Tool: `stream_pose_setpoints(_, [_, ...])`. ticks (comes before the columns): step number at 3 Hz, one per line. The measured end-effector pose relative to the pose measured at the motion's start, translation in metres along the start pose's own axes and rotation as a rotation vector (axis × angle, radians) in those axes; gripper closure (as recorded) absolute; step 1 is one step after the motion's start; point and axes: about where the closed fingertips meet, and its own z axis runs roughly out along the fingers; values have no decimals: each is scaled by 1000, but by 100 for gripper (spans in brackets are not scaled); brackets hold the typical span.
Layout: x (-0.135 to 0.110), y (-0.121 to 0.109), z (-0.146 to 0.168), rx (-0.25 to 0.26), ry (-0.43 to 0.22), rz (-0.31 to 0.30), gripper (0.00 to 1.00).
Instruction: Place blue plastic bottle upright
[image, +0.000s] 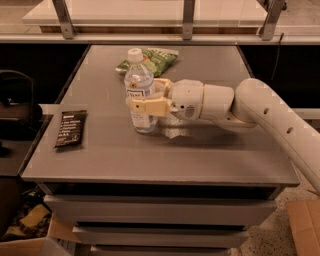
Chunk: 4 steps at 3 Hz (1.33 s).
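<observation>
**On the grey table: bottle upright, my gripper opening around it**

Just left of the table's centre, the blue plastic bottle (137, 80) stands upright, its base down on the surface and its white cap (134, 52) pointing straight up. The pale label wraps its middle; I cannot read the lettering from here. My gripper (143, 95) reaches in from the right at label height and opens around the bottle: the near finger (150, 106) lies across its front face, the far finger (161, 83) shows just behind its right shoulder, and the bottle sits between the two. The white wrist housing (187, 99) is level with the bottle's body, and my arm (272, 112) runs off to the right and down past the table's edge.

Behind the bottle, towards the far edge, the green snack bag (155, 59) lies flat, near the bottle's cap in this view but apart from it. Well off to the left, near the left rim, the flat black wrapper packet (70, 129) lies on its own, clear of bottle and gripper alike. The table (200, 160) itself is a plain grey top above stacked drawers. Down on the floor at the lower right, there is a corner of a cardboard box (305, 227).
</observation>
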Motion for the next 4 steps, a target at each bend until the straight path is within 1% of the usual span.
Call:
stream_pose_setpoints(1, [2, -1, -1, -2, -1, 7, 13])
stream_pose_setpoints(2, [3, -1, -1, -10, -1, 13, 0])
stream_pose_setpoints(3, [-1, -3, -7, -3, 8, 3, 0])
stream_pose_setpoints(4, [-4, -12, -19, 16, 23, 5, 0])
